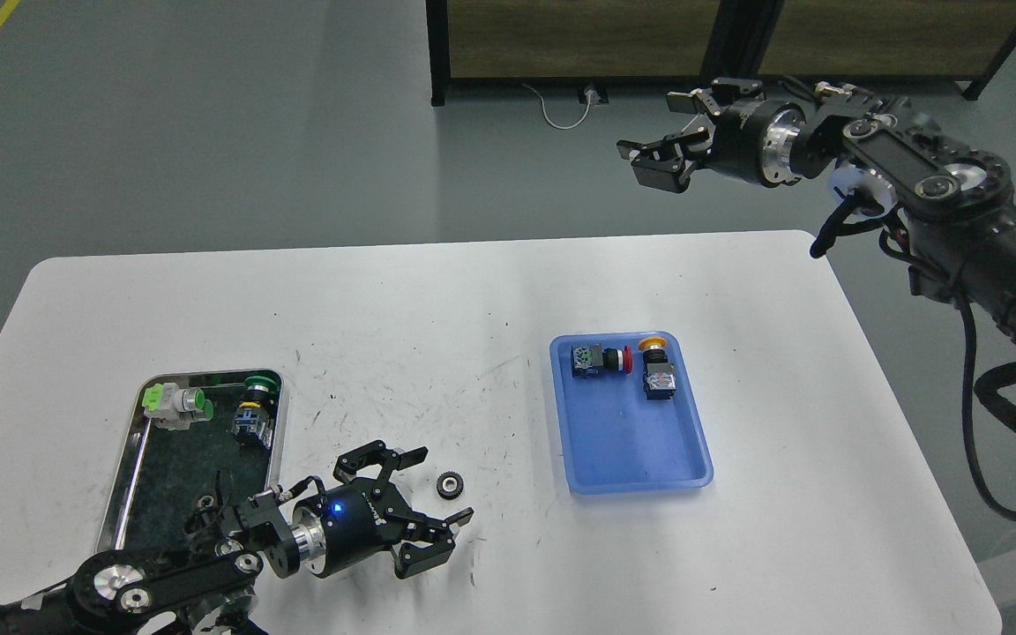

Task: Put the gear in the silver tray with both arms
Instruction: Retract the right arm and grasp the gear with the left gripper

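A small black gear [449,485] lies flat on the white table, right of the silver tray [124,459]. The tray holds two green-capped push buttons at its far end; my left arm covers its near part. My left gripper [437,494] is open, low over the table, with the gear between its fingertips and no contact visible. My right gripper [667,141] is open and empty, held high beyond the table's far right edge.
A blue plastic tray [640,459] right of centre holds a red-capped and a yellow-capped push button. A dark shelf frame and a white cable stand on the floor behind the table. The table surface is scuffed.
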